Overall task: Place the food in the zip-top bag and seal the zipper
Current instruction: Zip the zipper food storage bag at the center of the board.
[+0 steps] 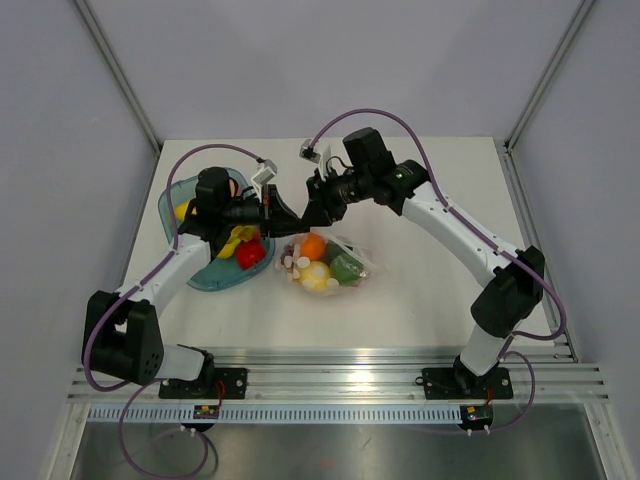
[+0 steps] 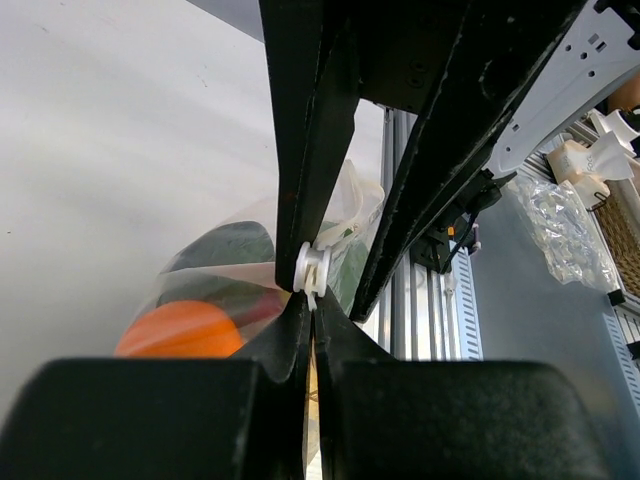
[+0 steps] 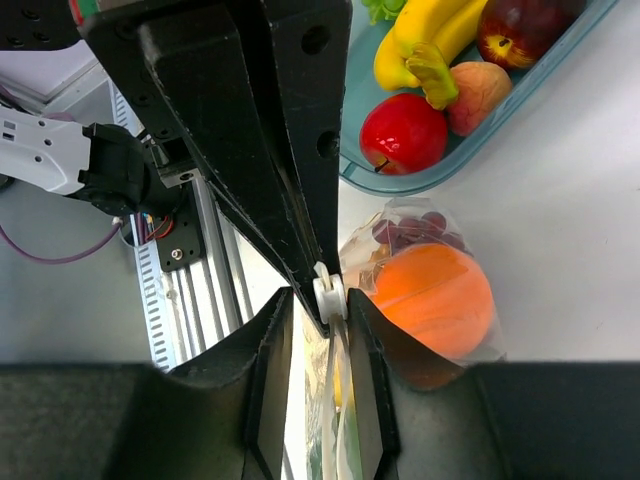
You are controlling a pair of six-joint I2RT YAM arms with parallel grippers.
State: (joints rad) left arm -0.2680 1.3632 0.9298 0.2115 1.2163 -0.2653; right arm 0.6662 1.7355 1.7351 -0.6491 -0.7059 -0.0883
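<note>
The clear zip-top bag (image 1: 352, 250) lies mid-table holding food: an orange (image 1: 313, 246), a yellow piece (image 1: 317, 277) and a green one (image 1: 346, 267). Purple grapes (image 3: 410, 228) show beside the orange (image 3: 435, 300) through the plastic. Both grippers meet over the bag's far-left corner. My left gripper (image 2: 313, 300) is shut on the bag's mouth edge just behind the white zipper slider (image 2: 313, 268). My right gripper (image 3: 320, 298) straddles that slider (image 3: 330, 293); one finger touches it and the other stands a little off, so the jaws are open. Both also appear from above: left gripper (image 1: 285, 213), right gripper (image 1: 303, 212).
The blue-green bowl (image 1: 205, 278) sits left of the bag, under the left arm. It holds a red apple (image 3: 402, 132), bananas (image 3: 420, 35), a peach (image 3: 478, 92) and more fruit. An aluminium rail (image 1: 340, 365) runs along the table's near edge.
</note>
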